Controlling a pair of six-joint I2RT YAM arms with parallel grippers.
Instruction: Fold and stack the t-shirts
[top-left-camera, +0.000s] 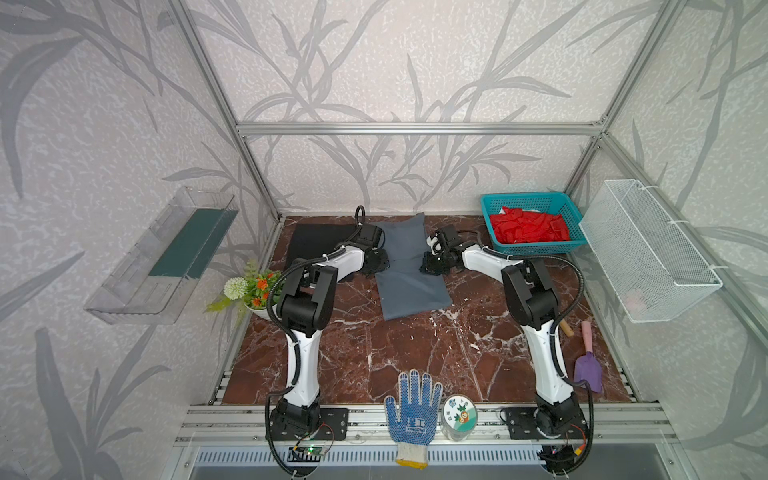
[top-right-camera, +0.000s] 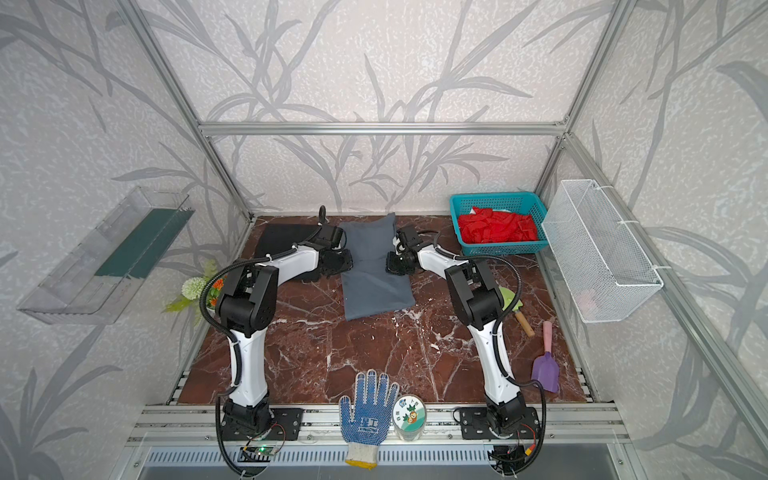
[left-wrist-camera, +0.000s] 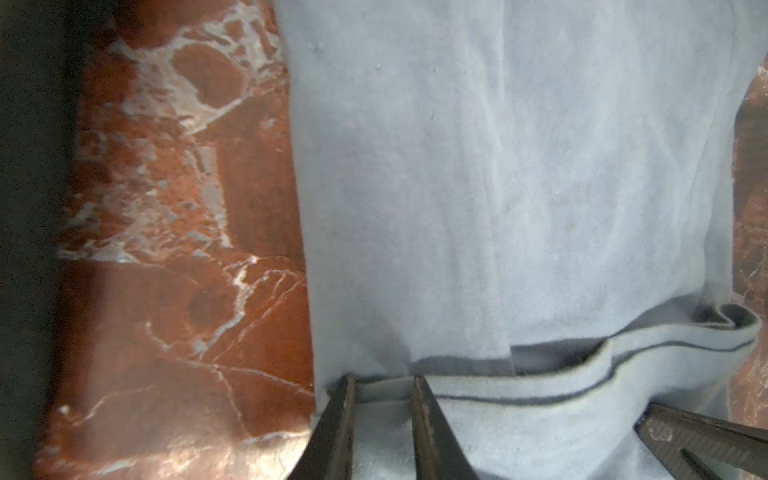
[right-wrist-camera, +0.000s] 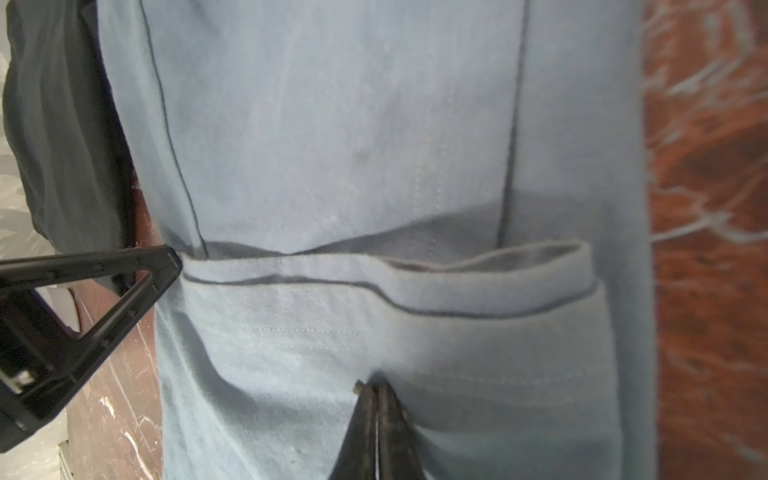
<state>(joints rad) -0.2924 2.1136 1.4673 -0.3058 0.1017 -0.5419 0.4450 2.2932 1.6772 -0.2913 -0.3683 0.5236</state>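
Note:
The slate grey t-shirt (top-left-camera: 409, 286) (top-right-camera: 374, 291) lies as a long folded strip on the marble table, with a cross fold at its middle. The black t-shirt (top-left-camera: 316, 241) (top-right-camera: 282, 239) lies folded at the back left, partly under my left arm. My left gripper (top-left-camera: 380, 266) (left-wrist-camera: 384, 380) is at the grey shirt's left edge, its fingers part open at the thick folded hem. At the right edge my right gripper (top-left-camera: 428, 266) (right-wrist-camera: 376, 386) is shut, and the grey cloth (right-wrist-camera: 353, 124) puckers round its tips.
A teal basket (top-left-camera: 528, 199) of red cloth stands at the back right beside a white mesh basket (top-left-camera: 648, 249) on the wall. Flowers (top-left-camera: 253, 286) sit at the left edge. A dotted glove (top-left-camera: 411, 411), a tin (top-left-camera: 459, 415) and a purple trowel (top-left-camera: 588, 365) lie in front.

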